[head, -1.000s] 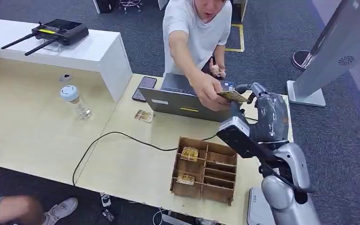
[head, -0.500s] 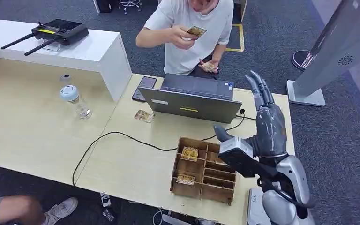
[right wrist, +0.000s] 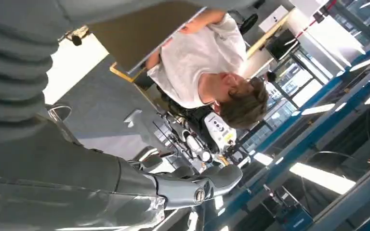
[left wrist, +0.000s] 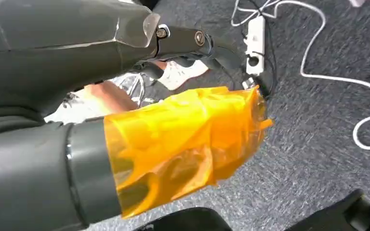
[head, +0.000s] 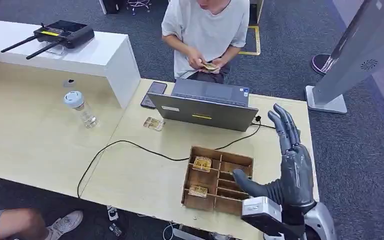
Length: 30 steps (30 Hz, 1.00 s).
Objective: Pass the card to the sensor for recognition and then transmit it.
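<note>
- Right robot hand (head: pixel 292 167): raised over the right end of the bench (head: pixel 130 175), fingers spread and pointing up, thumb out toward the tray (head: pixel 219 181). It holds nothing.
- Left robot hand (left wrist: pixel 173 144): hangs low, facing carpet and loose cables in the left wrist view. An orange film covers the thumb; the fingers are bare and stretched out open.
- Card (head: pixel 210 66): in the person's hands (head: pixel 202 63), at their lap behind the laptop (head: pixel 205 106), well apart from the robot hand. Judged handed over.
- Tray: wooden, with compartments. It holds more cards (head: pixel 202 163), one in an upper left cell and one in a lower left cell. One loose card (head: pixel 153 123) lies on the bench just left of the laptop.
- Sensor: not identified with confidence; a grey stand (head: pixel 352 55) rises at far right, off the bench.
- Risk 1: the right robot hand sits close above the tray's right edge. A low sweep to the next card could catch a divider and shove or tip the tray.
- Risk 2: the cards lie flat in narrow cells. A shallow pinch could slip, or lift the card skewed so the sensor misreads it.
- Risk 3: a black cable (head: pixel 130 146) crosses the bench beside the tray, and the thumb could snag it.
- Risk 4: the person sits close, so a fast reach toward the laptop could hit them.
</note>
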Available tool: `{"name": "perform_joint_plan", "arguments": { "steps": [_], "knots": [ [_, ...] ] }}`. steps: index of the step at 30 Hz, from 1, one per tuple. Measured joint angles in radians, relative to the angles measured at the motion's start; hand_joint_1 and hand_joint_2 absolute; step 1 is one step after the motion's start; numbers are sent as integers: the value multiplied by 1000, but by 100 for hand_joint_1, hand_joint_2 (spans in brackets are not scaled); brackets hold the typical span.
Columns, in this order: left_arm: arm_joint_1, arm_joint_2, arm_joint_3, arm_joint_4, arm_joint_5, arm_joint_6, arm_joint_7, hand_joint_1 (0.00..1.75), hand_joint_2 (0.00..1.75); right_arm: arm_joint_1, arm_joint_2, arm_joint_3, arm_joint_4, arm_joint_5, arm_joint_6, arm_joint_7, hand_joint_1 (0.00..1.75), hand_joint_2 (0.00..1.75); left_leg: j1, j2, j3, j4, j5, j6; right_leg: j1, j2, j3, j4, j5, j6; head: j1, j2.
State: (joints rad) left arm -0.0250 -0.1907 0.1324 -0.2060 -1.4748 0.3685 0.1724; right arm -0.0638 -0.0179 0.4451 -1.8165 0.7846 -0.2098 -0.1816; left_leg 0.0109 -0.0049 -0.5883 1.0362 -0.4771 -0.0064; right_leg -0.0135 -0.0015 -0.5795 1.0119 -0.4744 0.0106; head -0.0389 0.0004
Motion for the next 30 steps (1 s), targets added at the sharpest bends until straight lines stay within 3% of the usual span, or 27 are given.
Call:
{"name": "perform_joint_plan", "arguments": {
  "steps": [13, 30],
  "knots": [
    [-5, 0, 24, 0, 12, -11, 16, 0, 0, 93, 0, 47, 6, 103, -49, 47, 0, 175, 0, 0, 0, 0, 0, 0, 0, 0, 0, 0, 0, 0, 0, 0],
    [-7, 0, 29, 0, 5, -12, 25, 0, 0, 136, -5, 79, 121, 226, -52, 119, 0, 175, 0, 0, 0, 0, 0, 0, 0, 0, 0, 0, 0, 0, 0, 0]
  ]
}}
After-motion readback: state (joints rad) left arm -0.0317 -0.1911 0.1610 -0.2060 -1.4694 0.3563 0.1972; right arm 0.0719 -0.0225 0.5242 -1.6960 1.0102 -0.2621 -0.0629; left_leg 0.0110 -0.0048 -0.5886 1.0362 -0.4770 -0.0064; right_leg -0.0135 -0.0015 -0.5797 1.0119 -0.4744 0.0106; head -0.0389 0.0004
